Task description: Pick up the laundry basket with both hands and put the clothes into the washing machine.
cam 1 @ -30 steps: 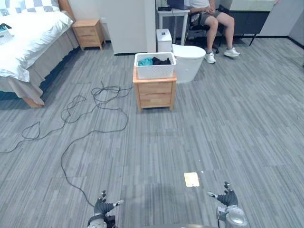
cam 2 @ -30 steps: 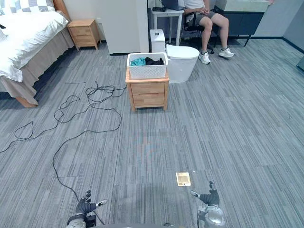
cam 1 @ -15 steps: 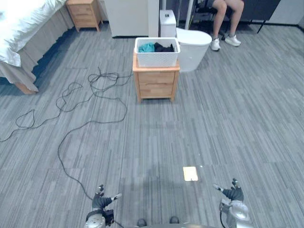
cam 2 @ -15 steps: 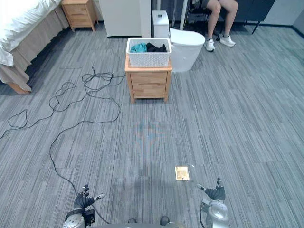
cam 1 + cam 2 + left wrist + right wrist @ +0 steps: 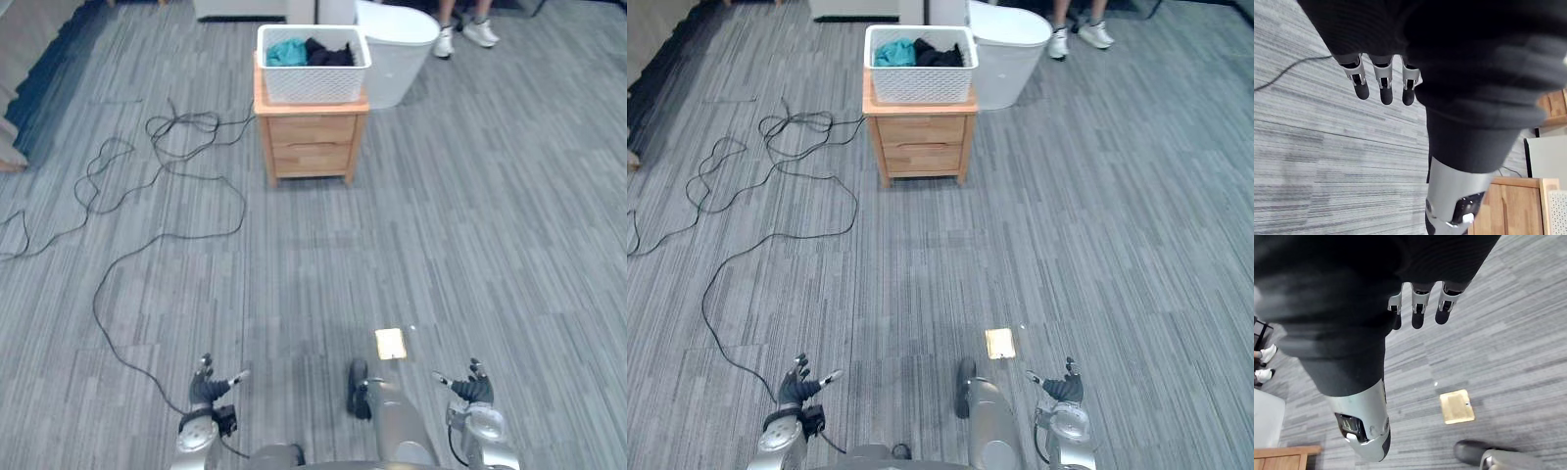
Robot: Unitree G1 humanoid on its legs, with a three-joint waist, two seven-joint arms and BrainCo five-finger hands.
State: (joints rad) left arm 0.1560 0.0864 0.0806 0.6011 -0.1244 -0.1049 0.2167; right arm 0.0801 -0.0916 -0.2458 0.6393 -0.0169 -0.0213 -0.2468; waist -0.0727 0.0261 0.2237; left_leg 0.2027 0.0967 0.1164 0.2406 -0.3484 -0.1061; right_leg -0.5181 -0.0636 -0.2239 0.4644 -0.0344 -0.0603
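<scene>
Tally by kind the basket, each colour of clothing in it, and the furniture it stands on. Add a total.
white laundry basket: 1
teal clothing bundle: 1
black clothing bundle: 1
wooden nightstand: 1
Total: 4

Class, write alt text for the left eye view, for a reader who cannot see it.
A white laundry basket holding teal and dark clothes sits on a wooden nightstand ahead, with a white toilet just behind it. The left hand and right hand hang open and empty at the near edge, far from the basket.
</scene>
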